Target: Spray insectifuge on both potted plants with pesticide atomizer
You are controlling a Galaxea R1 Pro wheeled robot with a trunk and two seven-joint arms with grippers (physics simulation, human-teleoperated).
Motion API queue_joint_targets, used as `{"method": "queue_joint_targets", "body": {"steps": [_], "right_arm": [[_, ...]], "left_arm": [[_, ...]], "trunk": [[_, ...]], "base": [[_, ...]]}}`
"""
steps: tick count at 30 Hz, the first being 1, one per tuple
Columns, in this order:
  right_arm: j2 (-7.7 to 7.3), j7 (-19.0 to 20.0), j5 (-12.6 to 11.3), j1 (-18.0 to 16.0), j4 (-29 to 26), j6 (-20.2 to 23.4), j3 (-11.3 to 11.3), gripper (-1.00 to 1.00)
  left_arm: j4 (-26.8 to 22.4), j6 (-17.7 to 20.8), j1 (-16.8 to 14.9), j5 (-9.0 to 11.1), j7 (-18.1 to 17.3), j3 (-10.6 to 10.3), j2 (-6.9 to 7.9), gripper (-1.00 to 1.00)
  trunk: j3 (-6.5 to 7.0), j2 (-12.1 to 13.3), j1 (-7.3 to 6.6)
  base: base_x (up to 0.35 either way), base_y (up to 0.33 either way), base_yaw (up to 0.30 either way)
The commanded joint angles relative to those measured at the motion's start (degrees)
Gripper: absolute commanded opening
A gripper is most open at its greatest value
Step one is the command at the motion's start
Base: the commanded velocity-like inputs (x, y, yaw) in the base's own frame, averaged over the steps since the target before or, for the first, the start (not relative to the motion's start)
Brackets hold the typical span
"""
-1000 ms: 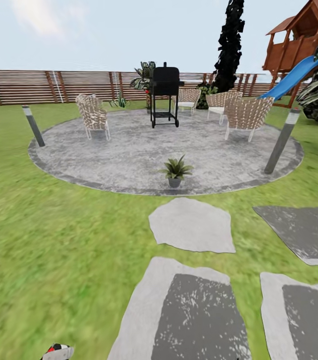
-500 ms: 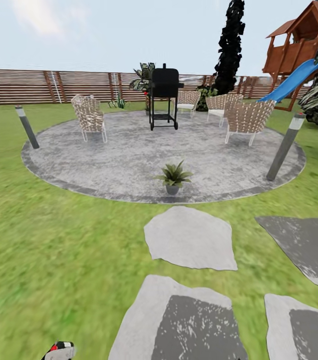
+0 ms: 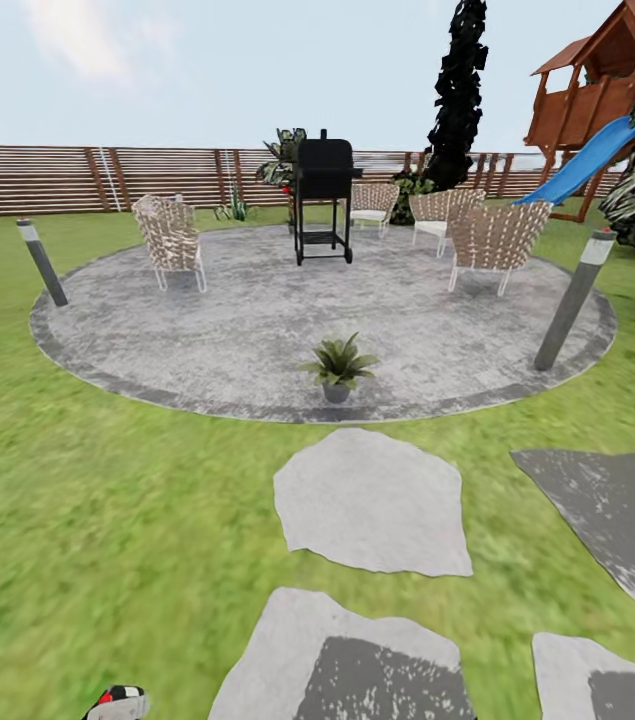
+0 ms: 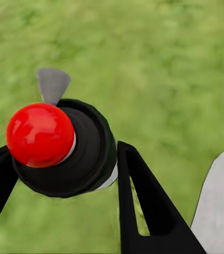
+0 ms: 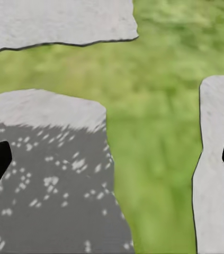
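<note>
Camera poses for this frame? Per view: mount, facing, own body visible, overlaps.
Head view: on the head, facing forward and down over lawn, circular paving and a potted plant.
Left wrist view: along the left gripper, shut on the pesticide atomizer, grass below.
Right wrist view: along the open right gripper, down at stepping stones.
Shared: head and left wrist both catch the atomizer; grass appears throughout.

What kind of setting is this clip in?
A back garden in a simulator render: lawn with stepping stones, a round paved patio holding a black grill and wicker chairs, a slatted wooden fence, and a play tower with a blue slide.
</note>
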Motion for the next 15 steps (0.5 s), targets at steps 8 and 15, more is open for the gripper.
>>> {"method": "queue_joint_targets", "body": {"steps": [8,15], "right_arm": [[0.00,0.06,0.09,-0.05,-0.05,-0.17,-0.13,1.00],[0.07,0.04,0.12,-0.03,-0.01,-0.17,-0.09,1.00]], "left_arm": [[0.15,-0.17,-0.02,0.14,0.07,-0.05,-0.15,-1.00],[0.18,-0.17,-0.02,0.21,0.07,-0.03,-0.17,-1.00]], "trunk": [[-0.05,-0.02,0.02],[-0.05,-0.02,0.02]], "base": [[0.295,-0.144,0.000],[0.295,-0.144,0.113]]}}
